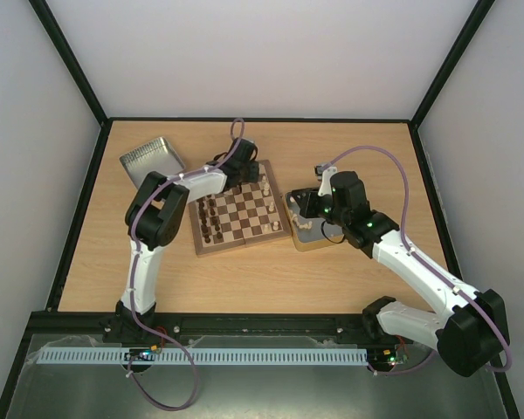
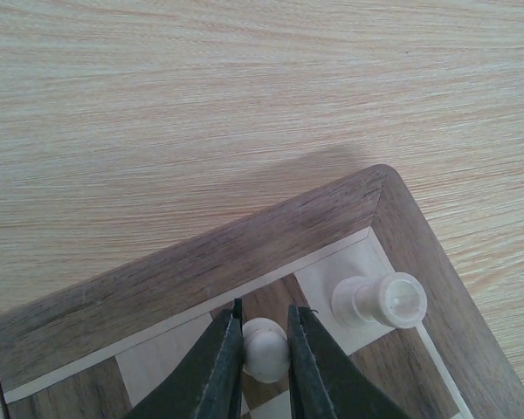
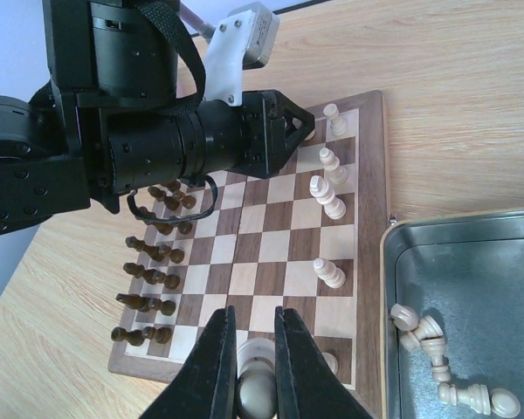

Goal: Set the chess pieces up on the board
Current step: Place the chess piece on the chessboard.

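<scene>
The board (image 1: 238, 214) lies mid-table, with dark brown pieces (image 3: 148, 262) in two rows on its left side. A few cream chess pieces (image 3: 329, 196) stand along its right side. My left gripper (image 2: 265, 310) is at the board's far right corner. Its fingers (image 2: 220, 367) are pressed on a round-headed cream piece (image 2: 265, 349) standing on a dark square, beside a cream rook (image 2: 380, 301) on the corner square. My right gripper (image 3: 253, 312) is shut on another cream piece (image 3: 260, 356) over the tin at the board's right edge.
A metal tin (image 3: 472, 262) at the board's right edge holds several loose cream pieces (image 3: 437, 349). A second tin (image 1: 153, 160) sits at the back left of the table. The left arm (image 3: 157, 148) reaches across the far half of the board.
</scene>
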Motion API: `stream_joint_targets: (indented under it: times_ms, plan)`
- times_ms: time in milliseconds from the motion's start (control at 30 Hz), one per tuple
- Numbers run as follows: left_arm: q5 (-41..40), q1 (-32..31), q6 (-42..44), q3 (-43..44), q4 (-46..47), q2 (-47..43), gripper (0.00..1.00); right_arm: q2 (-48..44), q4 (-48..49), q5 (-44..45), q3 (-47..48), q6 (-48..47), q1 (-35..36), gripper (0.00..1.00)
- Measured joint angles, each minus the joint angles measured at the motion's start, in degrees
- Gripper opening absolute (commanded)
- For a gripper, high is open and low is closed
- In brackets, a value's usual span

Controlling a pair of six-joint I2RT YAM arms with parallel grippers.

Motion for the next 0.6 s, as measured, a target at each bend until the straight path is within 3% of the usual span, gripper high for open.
stream_joint_targets:
  times_ms: [133, 433, 600]
  plan:
    - [0.9, 0.5, -0.2, 0.0, 0.0, 0.0, 0.20, 0.0, 0.0, 0.0, 0.0, 0.0, 0.0, 0.02]
    - [3.5, 1.2, -0.5, 0.0, -0.7, -0.2, 0.40, 0.5, -0.2, 0.1, 0.2, 0.9, 0.0, 0.02]
    - [5.2, 1.7, -0.9, -1.2, -1.6, -3.3, 0.44, 3.8, -2.1, 0.3, 2.9, 1.6, 0.0, 0.02]
